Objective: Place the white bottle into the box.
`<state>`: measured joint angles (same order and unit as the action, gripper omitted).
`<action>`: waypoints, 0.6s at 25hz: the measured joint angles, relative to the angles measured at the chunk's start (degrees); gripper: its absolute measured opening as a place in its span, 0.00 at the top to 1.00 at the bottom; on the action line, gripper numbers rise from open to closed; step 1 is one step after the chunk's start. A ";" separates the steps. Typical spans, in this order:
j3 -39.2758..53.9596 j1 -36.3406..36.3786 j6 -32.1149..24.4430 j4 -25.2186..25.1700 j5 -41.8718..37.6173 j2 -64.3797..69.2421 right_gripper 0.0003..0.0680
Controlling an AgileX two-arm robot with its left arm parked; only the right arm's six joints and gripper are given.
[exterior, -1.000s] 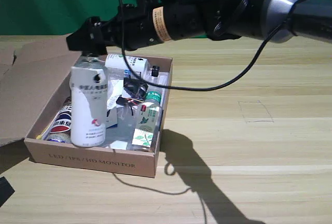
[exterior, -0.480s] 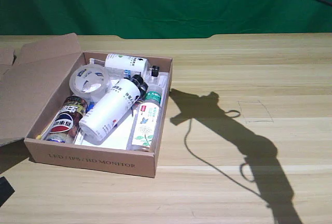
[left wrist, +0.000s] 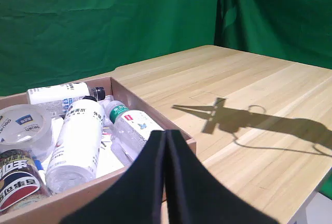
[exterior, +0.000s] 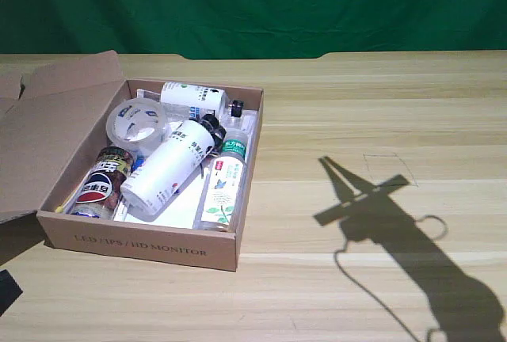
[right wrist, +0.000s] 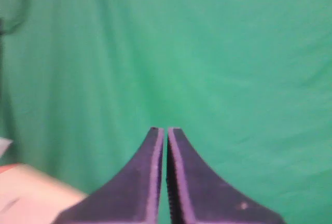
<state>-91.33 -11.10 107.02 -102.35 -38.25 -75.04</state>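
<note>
Green cloth behind the wooden counter; my right gripper has its fingers together, empty, and I fear the large white cylindrical bottle, leaning on other items in the shallow brown cardboard box, could roll.

Right gripper: two dark, near-black fingers with a purplish sheen, each broad at the base and curving in to a narrow tip. The inner edges of both fingers look smooth. The parked arm's gripper has the same shape, matte black, no markings visible.
</note>
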 joint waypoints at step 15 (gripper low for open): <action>31.11 -0.71 -16.24 1.91 30.64 20.04 1.00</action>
<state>-60.23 -11.81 90.78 -100.44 -7.61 -55.00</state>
